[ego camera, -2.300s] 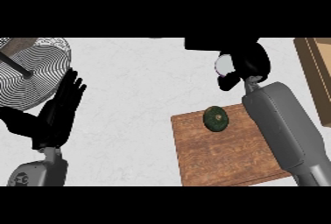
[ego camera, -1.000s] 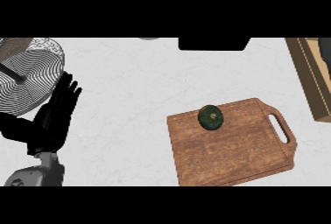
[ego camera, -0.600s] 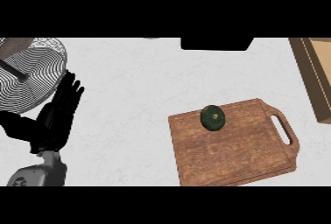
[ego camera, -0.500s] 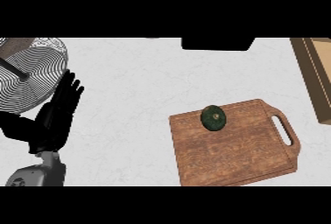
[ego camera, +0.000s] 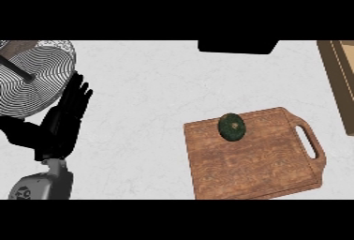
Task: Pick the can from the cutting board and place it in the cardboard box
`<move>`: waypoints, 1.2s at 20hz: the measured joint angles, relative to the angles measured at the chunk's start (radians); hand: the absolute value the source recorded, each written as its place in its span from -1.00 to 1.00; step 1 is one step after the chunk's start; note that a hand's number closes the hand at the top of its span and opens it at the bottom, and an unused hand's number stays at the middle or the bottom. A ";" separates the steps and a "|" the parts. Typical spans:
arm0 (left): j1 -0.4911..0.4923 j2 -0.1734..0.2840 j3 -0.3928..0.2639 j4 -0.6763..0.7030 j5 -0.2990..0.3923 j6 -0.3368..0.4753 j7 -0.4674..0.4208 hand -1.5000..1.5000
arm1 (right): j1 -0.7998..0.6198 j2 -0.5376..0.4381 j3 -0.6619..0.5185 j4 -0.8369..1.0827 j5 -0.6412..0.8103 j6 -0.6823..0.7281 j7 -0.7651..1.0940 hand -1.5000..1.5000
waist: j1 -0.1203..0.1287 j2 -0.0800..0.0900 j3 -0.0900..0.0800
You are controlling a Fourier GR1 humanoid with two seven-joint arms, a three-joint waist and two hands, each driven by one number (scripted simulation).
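**Can on cutting board, untouched**

The dark green can [ego camera: 233,126] stood upright near the far edge of the wooden cutting board [ego camera: 256,164], whose handle faced the counter's right edge. The cardboard box [ego camera: 339,79] lay at the counter's far right corner. The left hand [ego camera: 63,123] rested at the left edge, fingers straight and spread, beside a wire basket [ego camera: 31,75].

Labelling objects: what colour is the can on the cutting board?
Dark green can, seen from the head view.
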 measured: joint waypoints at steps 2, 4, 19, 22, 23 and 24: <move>-0.007 0.001 -0.002 -0.003 0.001 -0.002 0.007 0.00 | 0.003 -0.013 -0.005 0.042 -0.003 0.054 -0.004 -1.00 | 0.006 0.002 0.001; -0.009 -0.006 -0.006 -0.001 -0.001 0.002 0.003 0.00 | 0.001 -0.029 -0.023 0.067 -0.019 0.087 -0.024 -1.00 | 0.009 0.004 0.002; 0.010 -0.004 0.004 0.001 0.004 0.000 -0.006 0.00 | 0.014 -0.035 -0.307 -0.041 -0.306 -0.227 -0.336 -1.00 | -0.002 -0.004 0.005; 0.005 -0.002 0.009 0.005 0.002 0.004 -0.003 0.00 | 0.004 -0.035 -0.410 -0.049 -0.418 -0.215 -0.389 -1.00 | -0.014 -0.008 0.005; 0.004 0.003 0.012 0.006 0.002 0.003 -0.002 0.00 | 0.003 -0.035 -0.445 -0.052 -0.457 -0.206 -0.410 -1.00 | -0.017 -0.009 0.005; 0.008 0.004 0.015 0.008 0.002 0.003 -0.009 0.00 | 0.005 -0.037 -0.479 -0.054 -0.494 -0.193 -0.431 -1.00 | -0.020 -0.010 0.004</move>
